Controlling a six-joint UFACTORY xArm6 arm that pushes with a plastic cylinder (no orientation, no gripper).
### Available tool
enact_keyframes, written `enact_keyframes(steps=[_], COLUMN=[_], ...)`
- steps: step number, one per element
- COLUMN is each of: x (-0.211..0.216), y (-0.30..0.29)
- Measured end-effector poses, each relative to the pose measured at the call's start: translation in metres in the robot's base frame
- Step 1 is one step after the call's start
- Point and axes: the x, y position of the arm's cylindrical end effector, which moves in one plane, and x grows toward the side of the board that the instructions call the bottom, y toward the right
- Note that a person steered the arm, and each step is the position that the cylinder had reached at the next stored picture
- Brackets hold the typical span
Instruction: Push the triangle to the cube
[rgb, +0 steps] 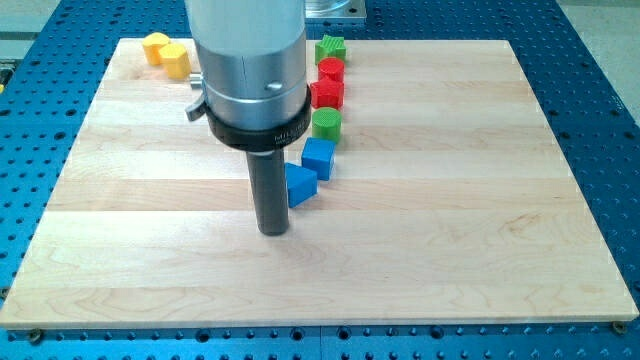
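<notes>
A blue triangle (300, 185) lies on the wooden board (450, 200) near its middle. A blue cube (318, 158) sits just up and to the right of it, touching or nearly touching its corner. My tip (273, 230) rests on the board just left of and below the triangle, with the rod's side hiding the triangle's left edge. The arm's grey body hides part of the board above the tip.
Blocks line up above the cube: a green cylinder (326, 124), a red block (328, 94), a red cylinder (331, 69) and a green star-like block (330, 47). Two yellow blocks (167, 52) sit at the board's top left corner.
</notes>
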Motion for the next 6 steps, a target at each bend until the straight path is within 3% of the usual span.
enact_keyframes(steps=[1, 2, 3, 4, 5, 6], x=[0.016, -0.006, -0.084, -0.157, -0.253, -0.301], y=[0.012, -0.14, -0.216, -0.134, -0.089, -0.095])
